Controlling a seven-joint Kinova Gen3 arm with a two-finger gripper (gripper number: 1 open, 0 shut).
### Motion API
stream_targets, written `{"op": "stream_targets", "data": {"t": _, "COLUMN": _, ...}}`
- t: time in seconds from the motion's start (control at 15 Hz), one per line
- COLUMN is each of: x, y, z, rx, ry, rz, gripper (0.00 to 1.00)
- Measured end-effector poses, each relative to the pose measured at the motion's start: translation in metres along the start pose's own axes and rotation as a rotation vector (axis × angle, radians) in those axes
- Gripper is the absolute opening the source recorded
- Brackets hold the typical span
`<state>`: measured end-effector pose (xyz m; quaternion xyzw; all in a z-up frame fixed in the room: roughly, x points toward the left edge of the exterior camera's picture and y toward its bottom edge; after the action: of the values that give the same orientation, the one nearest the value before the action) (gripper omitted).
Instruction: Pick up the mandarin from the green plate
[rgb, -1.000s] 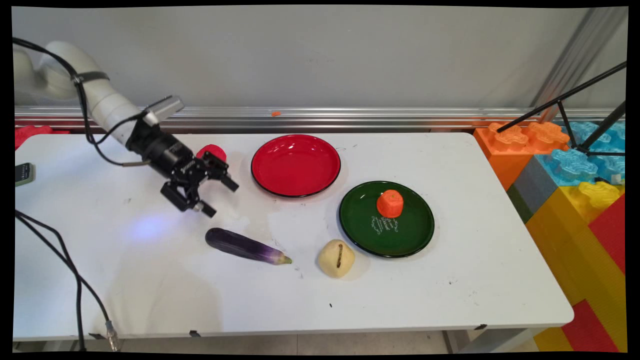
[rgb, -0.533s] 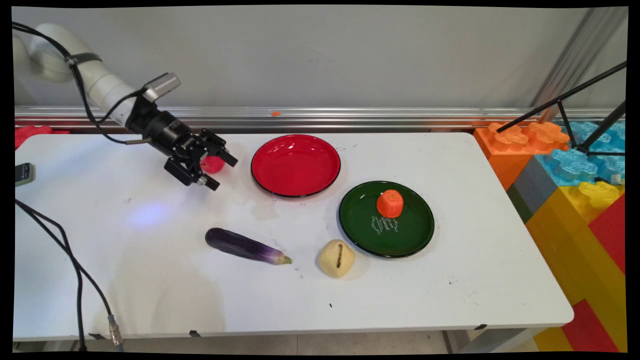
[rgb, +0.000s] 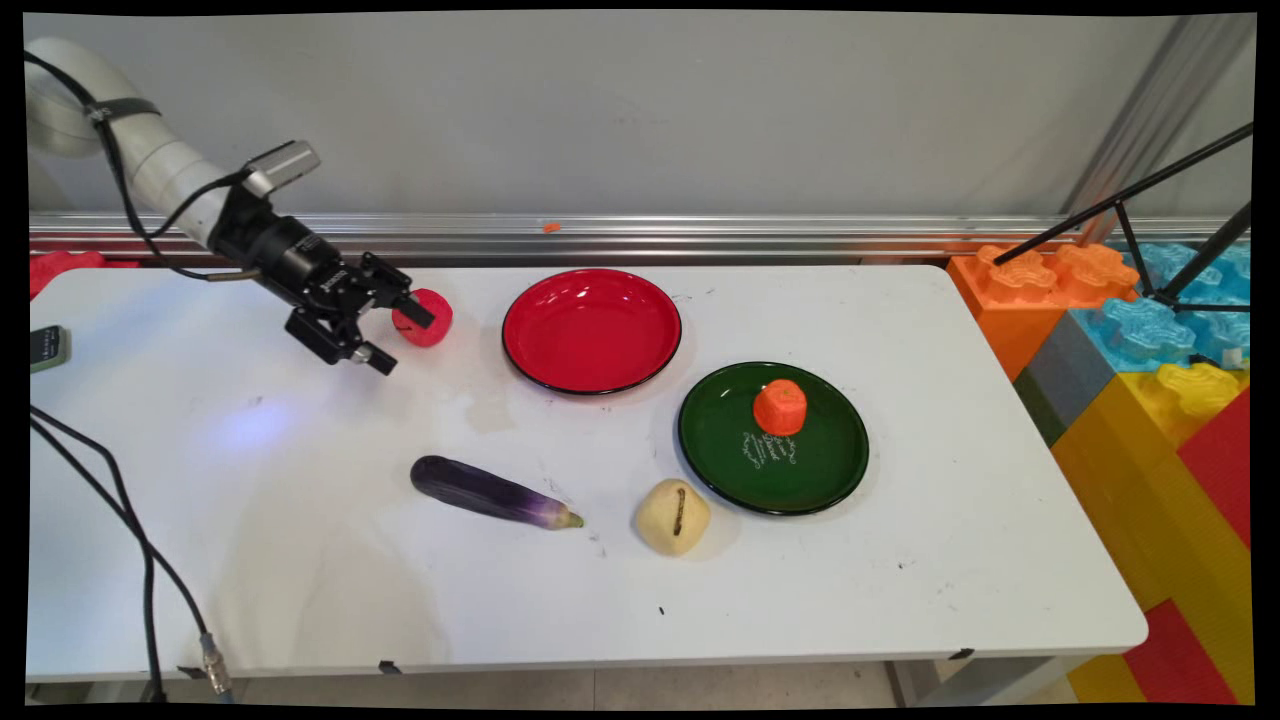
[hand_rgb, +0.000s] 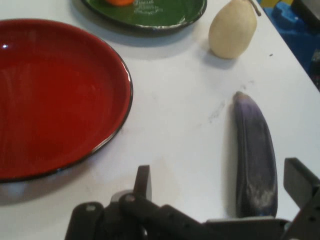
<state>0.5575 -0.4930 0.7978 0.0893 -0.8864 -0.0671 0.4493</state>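
My gripper (rgb: 392, 338) is spread wide with nothing between its fingers (hand_rgb: 300, 180), hanging over the white table (rgb: 900, 620) left of the red plate (rgb: 591, 330). One fingertip sits right in front of a small red fruit-shaped toy (rgb: 427, 318) in the main view; I can't tell whether they touch. That toy lies just left of the red plate, near the table's far edge. In my hand view the red plate (hand_rgb: 55, 95) fills the left side and the purple eggplant (hand_rgb: 256, 155) runs lengthwise up the right, its stem end pointing away from me. On the table, the eggplant (rgb: 492, 493) lies in front of the red plate, its long axis left to right, slightly slanted, stem tip pointing right toward a pale yellow pear (rgb: 673, 516). The pear rests just beside the green plate (rgb: 820, 470), right and in front of the red plate, with an orange toy (rgb: 780, 407) on it.
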Motion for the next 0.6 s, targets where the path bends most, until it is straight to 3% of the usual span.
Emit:
{"op": "stream_targets", "data": {"t": 0.33, "x": -0.009, "y": 0.000, "z": -0.010, "rx": 0.002, "ry": -0.009, "rz": -0.004, "gripper": 1.00}}
{"op": "stream_targets", "data": {"t": 0.6, "x": 0.011, "y": 0.001, "z": 0.002, "rx": 0.009, "ry": 0.015, "rz": -0.002, "gripper": 1.00}}
